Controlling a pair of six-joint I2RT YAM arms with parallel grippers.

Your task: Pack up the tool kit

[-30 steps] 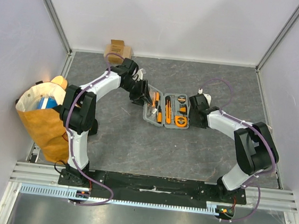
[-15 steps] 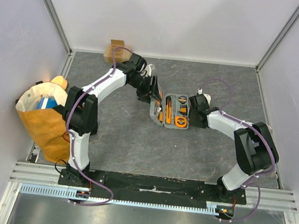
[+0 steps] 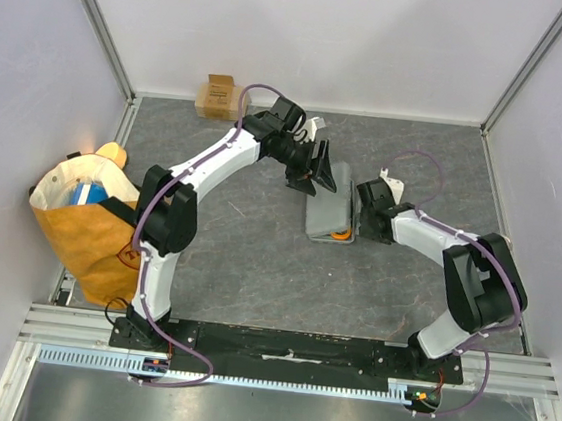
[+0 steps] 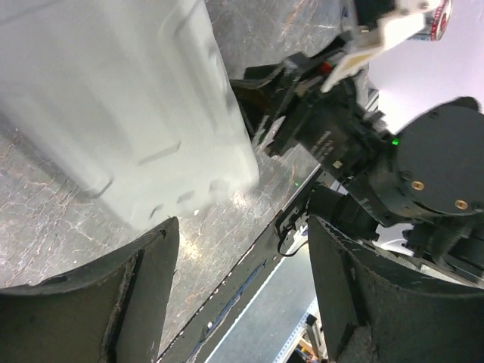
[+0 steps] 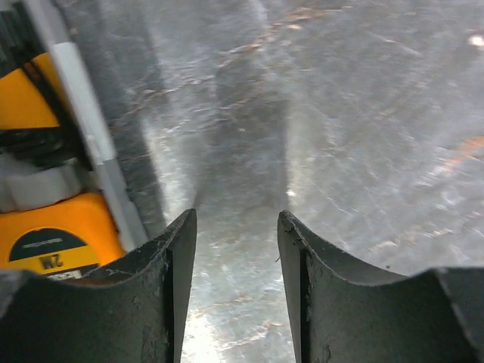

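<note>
**Operator:** Where's the tool kit, and how much room is there around it?

**Me:** The grey case [image 3: 328, 210] lies flat on the table [image 3: 245, 267], a little right of the middle, with its lid [image 4: 128, 98] partly open over the base. My left gripper [image 3: 322, 178] hangs at its far left corner. My right gripper [image 3: 362, 219] sits just beside its right long edge. On the near side, open tabletop runs from the case to the rail [image 3: 286, 350] by my bases. The far and right walls stand well apart from the case.

**Operator:** And your jaws?

**Me:** Both are spread, pinching nothing. My left fingers [image 4: 98, 302] stand wide, with the end of the lid beyond them and tabletop in the gap. My right fingers [image 5: 155, 295] stand closer together, with only tabletop between them. The case's pale rim [image 5: 83, 128] lies just outside the left one.

**Operator:** What's in the containers?

**Me:** From above, a bit of orange peeks out at the case's near end. My right wrist sees an orange tape measure [image 5: 53, 238] marked 2M, seated inside by the rim. The lid hides the other tools, and it is not latched. A small cardboard box [image 3: 220, 95] sits against the far wall, at the left corner. A yellow-orange bag [image 3: 82, 240] stands open at the table's left edge, near my left arm, with something blue [image 3: 89, 193] in it.
</note>
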